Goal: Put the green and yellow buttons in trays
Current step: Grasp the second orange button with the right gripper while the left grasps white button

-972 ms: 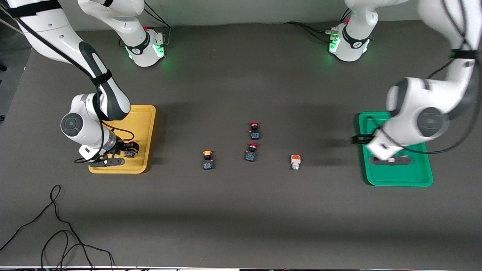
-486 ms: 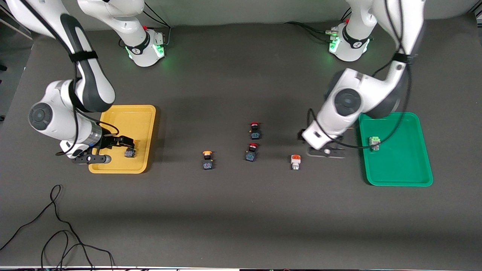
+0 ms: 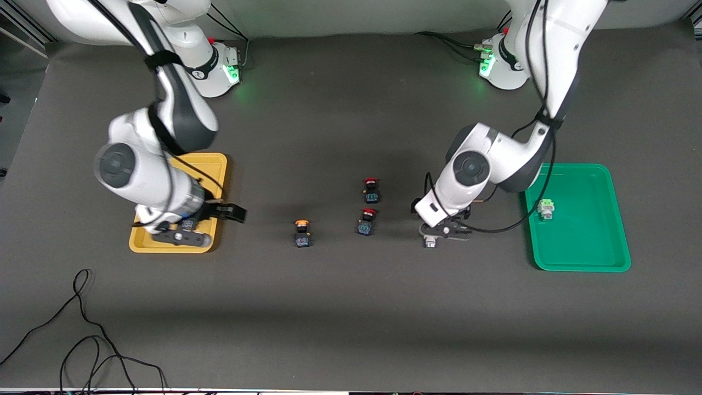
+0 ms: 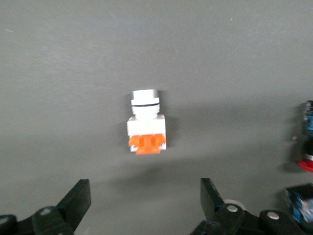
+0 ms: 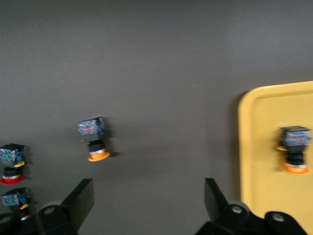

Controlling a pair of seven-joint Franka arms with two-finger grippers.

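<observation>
Shows the left gripper low over a white switch with an orange end, jaws spread wide, gripping nothing, the switch lying flat on the dark table below the fingers but touching neither. Puts that switch at about four o'clock of centre on the front view's dial. Finds the green tray at three o'clock, with the green button lying inside near its nine o'clock rim. Shows the right gripper open and empty too, above the yellow tray at nine o'clock, over that tray's three o'clock edge. Has one yellow button lying in the yellow tray, largely covered by the arm from the front. Leaves the other yellow button on the bare table at about seven o'clock of centre, with two red switches near centre, one at twelve o'clock of the other.
</observation>
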